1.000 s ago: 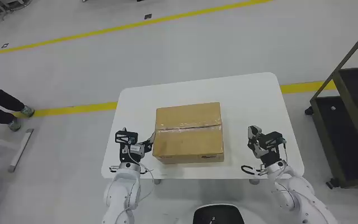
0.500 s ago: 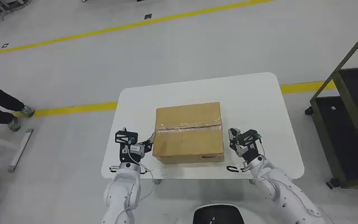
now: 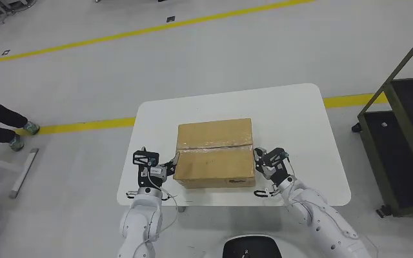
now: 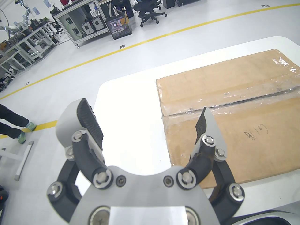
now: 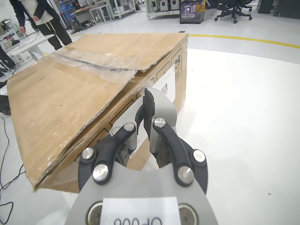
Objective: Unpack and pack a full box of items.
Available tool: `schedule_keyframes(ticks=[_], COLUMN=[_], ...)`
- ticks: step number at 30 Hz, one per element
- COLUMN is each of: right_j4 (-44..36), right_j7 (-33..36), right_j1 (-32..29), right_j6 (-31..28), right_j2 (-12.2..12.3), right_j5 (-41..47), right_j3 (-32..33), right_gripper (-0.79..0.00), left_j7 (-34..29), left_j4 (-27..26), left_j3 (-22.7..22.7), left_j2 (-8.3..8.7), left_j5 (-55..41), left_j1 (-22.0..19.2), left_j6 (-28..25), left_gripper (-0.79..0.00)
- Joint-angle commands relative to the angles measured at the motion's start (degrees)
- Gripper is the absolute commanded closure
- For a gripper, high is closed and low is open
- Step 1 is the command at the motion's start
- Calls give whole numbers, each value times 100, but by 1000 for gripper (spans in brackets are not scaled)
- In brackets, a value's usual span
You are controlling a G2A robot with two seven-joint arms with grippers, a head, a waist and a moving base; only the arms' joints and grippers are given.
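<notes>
White table [image 3: 290, 109] on grey floor [image 3: 193, 58] carries a taped box [image 3: 216, 145], contents hidden. Left gripper [image 4: 144, 107] spread wide at one end; right gripper [image 5: 146, 99] pinched closed beside the other.

1. The top view looks steeply down from above the arms, far enough off to take in the whole white table [image 3: 290, 116], the cardboard box [image 3: 216, 151] and the floor [image 3: 193, 58] around them.
2. The left wrist view sits just behind the left gripper [image 4: 144, 108], low and near, facing across the box's top.
3. The right wrist view sits just behind the right gripper [image 5: 147, 94], close against the box's side, facing along it.
4. All three share the box and table.
</notes>
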Motion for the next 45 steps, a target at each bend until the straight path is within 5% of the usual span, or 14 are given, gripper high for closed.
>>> schedule_keyframes(ticks=[1,9,20,36,45], right_j4=[-88,-890,-1619,-1918,-2031], right_j7=[-64,-213,-228,-297,-297], right_j1=[-63,-776,-1609,-1985,-2072], right_j6=[35,186,132,89,56], right_j2=[17,162,307,351,372], right_j5=[-9,-78,-28,35,-23], right_j3=[78,719,1479,1704,1770], right_gripper=[0,0,0,0,0], left_j7=[0,-107,-326,-327,-7], left_j4=[0,-395,-591,-568,-8], left_j3=[0,404,1595,1622,2217], left_j2=[0,-3,-17,-17,-53], left_j5=[0,-254,-96,-95,-8], left_j1=[0,-57,-555,-557,-965], left_j6=[0,-429,-1354,-1358,-1462], left_gripper=[-785,-785,-785,-785,-785])
